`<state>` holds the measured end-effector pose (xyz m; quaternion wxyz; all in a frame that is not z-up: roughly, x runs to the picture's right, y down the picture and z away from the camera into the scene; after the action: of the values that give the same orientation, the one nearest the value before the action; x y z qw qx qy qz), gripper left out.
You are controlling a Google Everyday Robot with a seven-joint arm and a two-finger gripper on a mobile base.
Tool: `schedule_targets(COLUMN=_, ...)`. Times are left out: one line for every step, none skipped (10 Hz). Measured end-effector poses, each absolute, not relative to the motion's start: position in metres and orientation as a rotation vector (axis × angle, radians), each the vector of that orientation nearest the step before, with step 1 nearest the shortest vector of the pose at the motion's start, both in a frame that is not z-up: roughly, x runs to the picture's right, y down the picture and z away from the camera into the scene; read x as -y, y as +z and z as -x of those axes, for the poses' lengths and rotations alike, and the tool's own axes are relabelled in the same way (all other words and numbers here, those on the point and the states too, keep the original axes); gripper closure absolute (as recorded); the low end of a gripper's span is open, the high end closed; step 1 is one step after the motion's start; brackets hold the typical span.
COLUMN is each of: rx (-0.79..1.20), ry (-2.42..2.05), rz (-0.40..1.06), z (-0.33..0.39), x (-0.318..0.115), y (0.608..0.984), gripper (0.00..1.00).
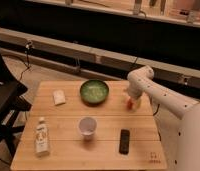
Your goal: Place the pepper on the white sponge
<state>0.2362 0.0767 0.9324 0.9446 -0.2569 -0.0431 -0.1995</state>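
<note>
The pepper [129,104] is a small red-orange shape at the right side of the wooden table [68,157], to the right of the green bowl. My gripper [131,101] points down right over the pepper, at the end of the white arm that reaches in from the right. The pepper shows at the gripper's tip, close to the table top. The white sponge [59,97] lies flat at the table's far left, left of the bowl and far from the gripper.
A green bowl [94,91] stands between sponge and gripper. A white paper cup [86,126] stands mid-table, a white-labelled bottle [41,136] front left, a black remote [124,141] front right. A dark chair [5,107] stands left of the table.
</note>
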Motion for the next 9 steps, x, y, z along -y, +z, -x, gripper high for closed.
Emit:
schedule_targets(rx=0.075, ry=-0.399, rz=0.532, z=-0.239, x=-0.078, y=0.936, gripper=0.20)
schedule_targets(rx=0.068, ry=-0.391, rz=0.541, z=-0.242, x=-0.079, y=0.940, gripper=0.20)
schedule_targets(rx=0.060, ry=-0.381, rz=0.553, z=-0.247, x=-0.081, y=0.945, gripper=0.20)
schedule_targets(rx=0.059, ry=-0.365, rz=0.565, z=-0.250, x=-0.084, y=0.950, gripper=0.27)
schedule_targets(rx=0.060, ry=-0.355, rz=0.572, z=-0.253, x=-0.086, y=0.953, gripper=0.36)
schedule_targets(rx=0.063, ry=-0.345, rz=0.580, z=-0.255, x=-0.088, y=0.954, gripper=0.46)
schedule_targets(rx=0.066, ry=-0.336, rz=0.582, z=-0.257, x=-0.089, y=0.956, gripper=0.56)
schedule_targets(rx=0.068, ry=-0.327, rz=0.582, z=-0.258, x=-0.089, y=0.957, gripper=0.67)
schedule_targets(rx=0.067, ry=-0.329, rz=0.583, z=-0.258, x=-0.089, y=0.956, gripper=0.76)
